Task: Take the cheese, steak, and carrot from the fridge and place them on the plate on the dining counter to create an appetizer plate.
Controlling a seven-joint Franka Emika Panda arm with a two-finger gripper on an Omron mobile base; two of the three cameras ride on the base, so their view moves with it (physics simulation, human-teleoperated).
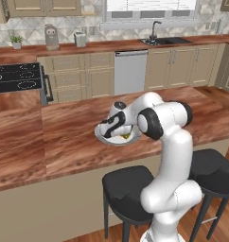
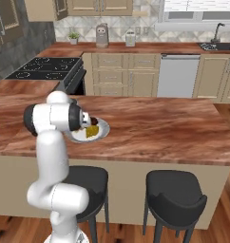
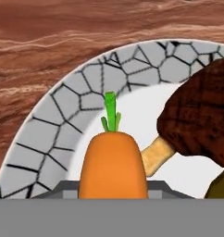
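My gripper [image 3: 114, 193] hangs low over the plate [image 3: 63, 120] on the dining counter [image 1: 64, 142], shut on the carrot [image 3: 115, 164], whose green tip points away from the hand. The dark brown steak [image 3: 202, 120] lies on the plate just to the carrot's right in the hand view, with a sliver of the cheese [image 3: 221, 185] below it. In the left base view the gripper [image 1: 108, 133] reaches down onto the plate [image 1: 101, 137] beside the yellow cheese [image 1: 125, 137]. From the right base, cheese [image 2: 92, 131] and plate [image 2: 102, 132] show beside my arm. The fridge is out of view.
Black stools [image 1: 128, 189] [image 2: 176, 192] stand under the counter's near edge, around the arm's base. Beyond the counter are a black stove [image 1: 17, 78], a dishwasher [image 1: 130, 71] and the wall counter with a sink [image 1: 163, 41]. Bare wood stretches right of the plate [image 2: 159, 128].
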